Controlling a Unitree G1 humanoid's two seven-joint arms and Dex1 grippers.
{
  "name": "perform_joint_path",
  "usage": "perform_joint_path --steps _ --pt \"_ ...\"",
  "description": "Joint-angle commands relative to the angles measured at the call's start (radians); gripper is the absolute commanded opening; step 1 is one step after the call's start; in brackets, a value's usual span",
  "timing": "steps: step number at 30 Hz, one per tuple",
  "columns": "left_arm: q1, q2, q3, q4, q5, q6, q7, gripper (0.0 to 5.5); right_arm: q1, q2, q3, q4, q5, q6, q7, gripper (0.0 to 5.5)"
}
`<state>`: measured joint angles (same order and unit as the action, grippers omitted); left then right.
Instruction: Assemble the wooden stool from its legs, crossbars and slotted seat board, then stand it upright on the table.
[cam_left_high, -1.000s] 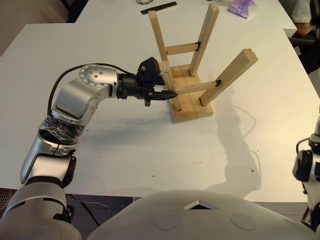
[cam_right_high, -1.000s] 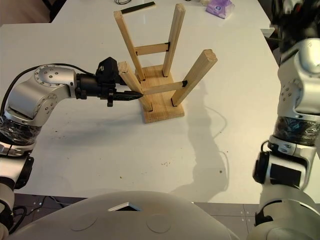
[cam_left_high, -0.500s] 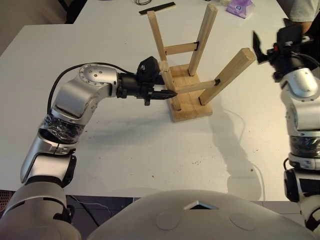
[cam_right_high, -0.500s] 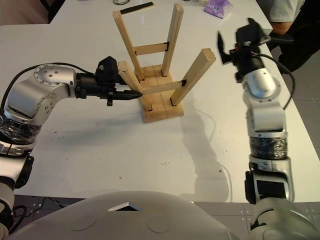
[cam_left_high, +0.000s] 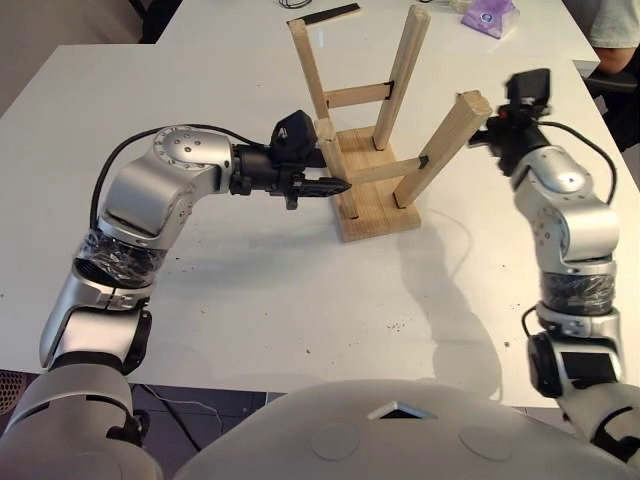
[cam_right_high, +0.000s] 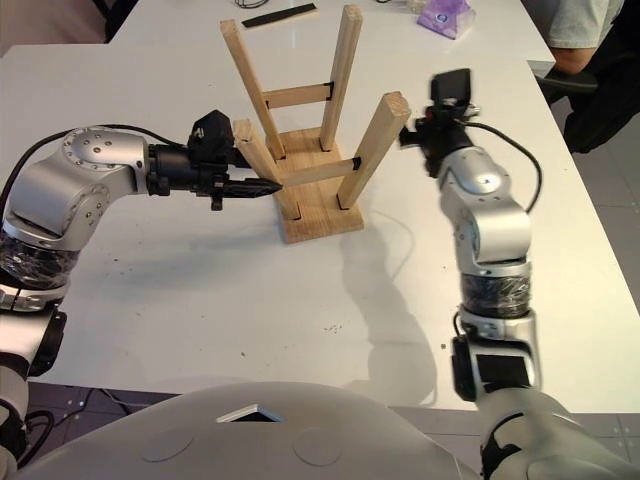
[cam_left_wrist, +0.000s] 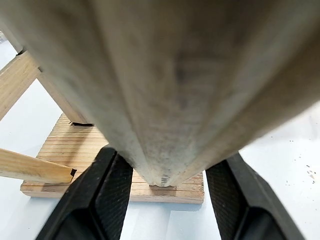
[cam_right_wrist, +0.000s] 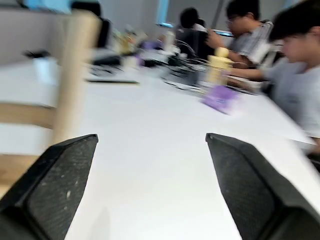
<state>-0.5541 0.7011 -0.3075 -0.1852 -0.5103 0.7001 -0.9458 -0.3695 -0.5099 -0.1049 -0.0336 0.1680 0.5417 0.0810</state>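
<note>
four legs (cam_left_high: 405, 75) splay upward — stool (cam_left_high: 385, 170) inverted, seat board (cam_left_high: 385, 215) down

Left claw (cam_right_high: 265, 187) on upturned stool leg (cam_right_high: 252, 145)

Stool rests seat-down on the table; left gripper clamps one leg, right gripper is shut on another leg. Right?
Not quite: the right gripper is open and empty, beside that leg, as the right wrist view shows. The rest holds.

Four legs (cam_left_high: 401, 75), two crossbars (cam_left_high: 356, 97), one seat board (cam_left_high: 381, 218)
</note>
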Motion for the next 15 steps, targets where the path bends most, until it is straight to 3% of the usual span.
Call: perform_joint_path --steps 1,4,7,10,11,15 --pt "0.142 0.029 -0.071 0.062 0.041 0.115 -0.001 2.06 -0.013 -0.124 -0.046 0.135 -0.124 -0.144 -0.009 4.00" --pt "0.133 0.029 -0.061 0.064 0.035 0.122 0.002 2.06 -0.017 -0.038 0.079 -0.017 -0.107 -0.126 0.070 4.00" --pt "0.127 0.002 -0.093 0.078 0.053 0.111 0.007 2.06 0.010 0.250 0.261 -0.437 0.384 0.194 0.161 4.00" --pt "0.124 -0.058 -0.138 0.028 0.040 0.132 0.029 2.06 -0.077 0.395 0.261 -0.602 0.881 0.353 0.087 4.00" --pt "0.118 -0.084 -0.132 -0.008 0.009 0.155 0.041 2.06 -0.093 0.387 0.237 -0.598 0.914 0.374 0.101 4.00" --pt "0.112 -0.162 -0.022 -0.123 -0.131 0.234 0.106 2.06 -0.067 0.240 0.215 -0.482 0.581 0.362 0.186 4.00"
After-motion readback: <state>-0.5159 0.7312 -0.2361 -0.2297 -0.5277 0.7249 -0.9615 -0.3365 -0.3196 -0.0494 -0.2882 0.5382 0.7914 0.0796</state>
